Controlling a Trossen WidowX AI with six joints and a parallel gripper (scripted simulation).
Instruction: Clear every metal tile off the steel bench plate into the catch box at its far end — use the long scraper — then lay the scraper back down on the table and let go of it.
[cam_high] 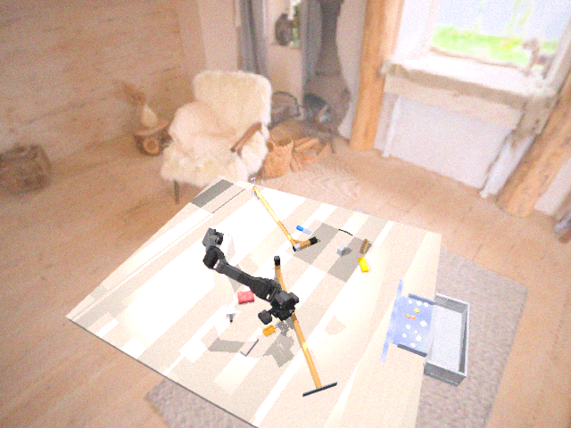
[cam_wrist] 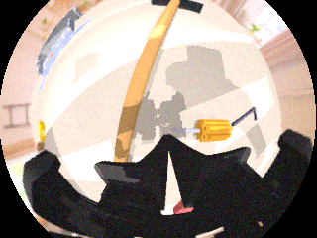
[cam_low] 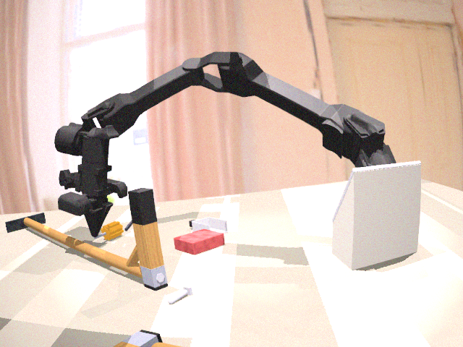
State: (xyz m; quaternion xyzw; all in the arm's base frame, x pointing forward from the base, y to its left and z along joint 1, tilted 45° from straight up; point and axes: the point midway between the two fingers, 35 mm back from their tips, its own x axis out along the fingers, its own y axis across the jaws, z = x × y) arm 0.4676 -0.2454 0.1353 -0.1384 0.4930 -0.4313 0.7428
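Wooden-walled room; plank-patterned table (cam_high: 152, 294) (cam_low: 276, 298) (cam_wrist: 89, 89) under strong light. Long scraper (cam_high: 302, 338) (cam_low: 100, 256) (cam_wrist: 141, 74) lies on it, black blade outward, upright grip at the near end. Gripper (cam_high: 277, 317) (cam_low: 95, 235) (cam_wrist: 166, 137): jaws closed, nothing between them.

Risks, my estimate: (1) descending shut, the tips could knock the shaft or roll the orange-handled screwdriver (cam_high: 268, 330) (cam_low: 112, 230) (cam_wrist: 214, 130); (2) closing off-centre could pinch the screwdriver's shank instead; (3) a grasp far from the balance point could let the blade swing.

Position: scraper shaft just beside the jaws, left of the tips in the wrist view, not between them. Tiles (cam_high: 416, 310) remain on the bench plate (cam_high: 400, 317), catch box (cam_high: 464, 338) beyond.
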